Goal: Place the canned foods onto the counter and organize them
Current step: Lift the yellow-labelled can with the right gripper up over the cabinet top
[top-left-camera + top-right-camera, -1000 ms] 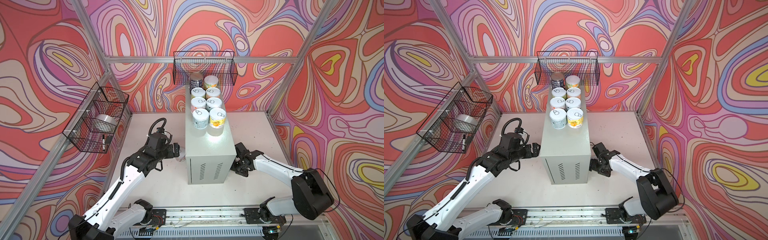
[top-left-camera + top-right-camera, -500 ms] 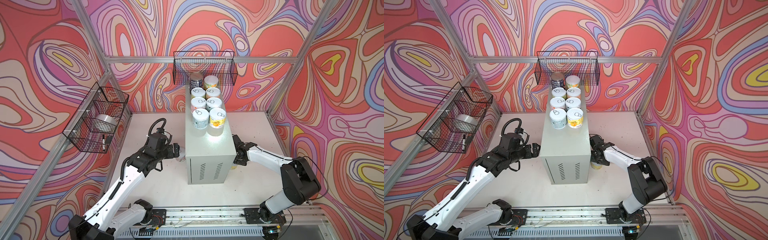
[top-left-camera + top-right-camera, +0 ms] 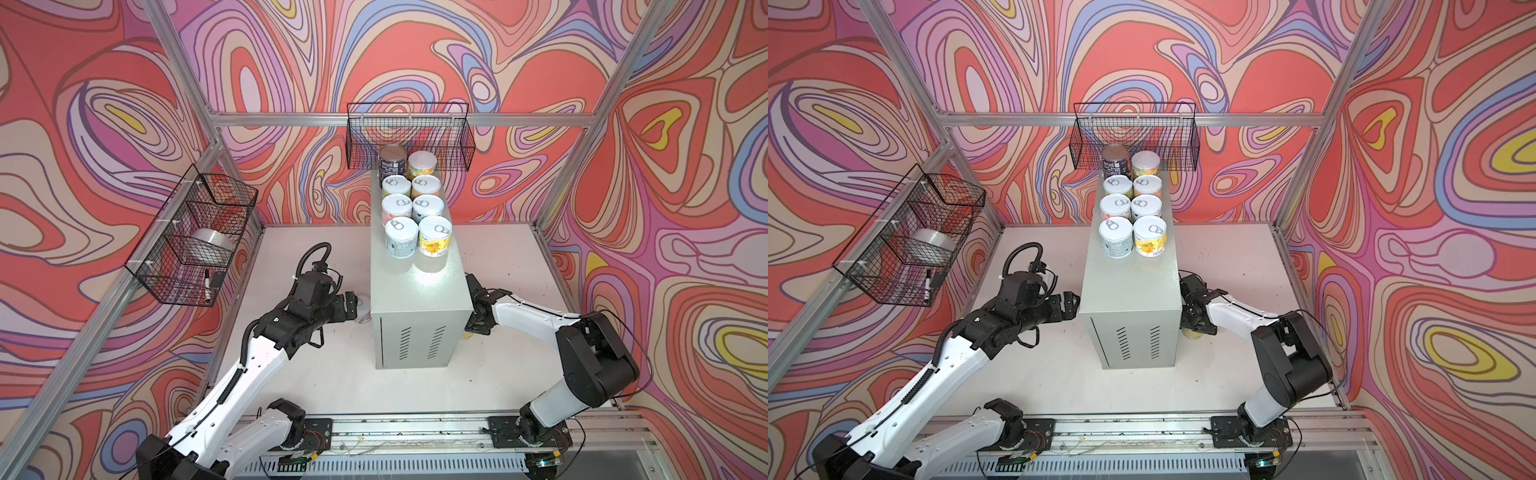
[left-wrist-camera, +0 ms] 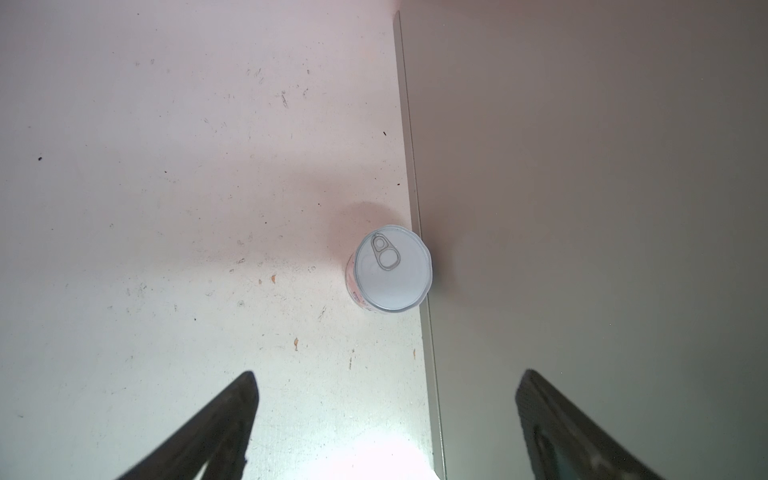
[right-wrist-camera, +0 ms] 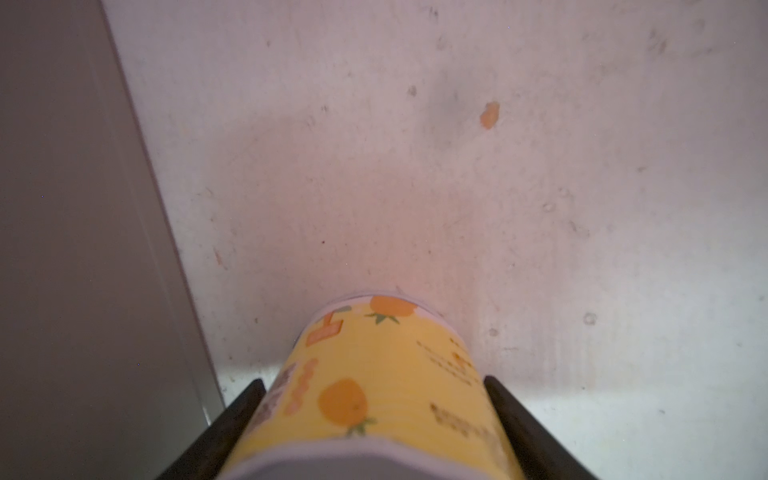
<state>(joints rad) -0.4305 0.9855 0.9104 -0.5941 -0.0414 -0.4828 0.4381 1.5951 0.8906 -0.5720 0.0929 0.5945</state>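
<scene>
1. The right gripper (image 5: 374, 381) was clamped on a yellow, orange-printed cylindrical tin (image 5: 386, 361). The tin stood upright, long axis vertical, on the white tabletop (image 5: 540, 166), just beside the right wall of the tall light-grey metal cabinet (image 3: 415, 291).
2. The left gripper (image 4: 388, 374) hung spread wide above a pink-labelled tin (image 4: 392, 270). This tin stood upright, pull-tab lid up, just beside the cabinet's left wall.
3. Eight more tins (image 3: 435, 235) stood upright in two rows at the far end of the cabinet's top.
</scene>
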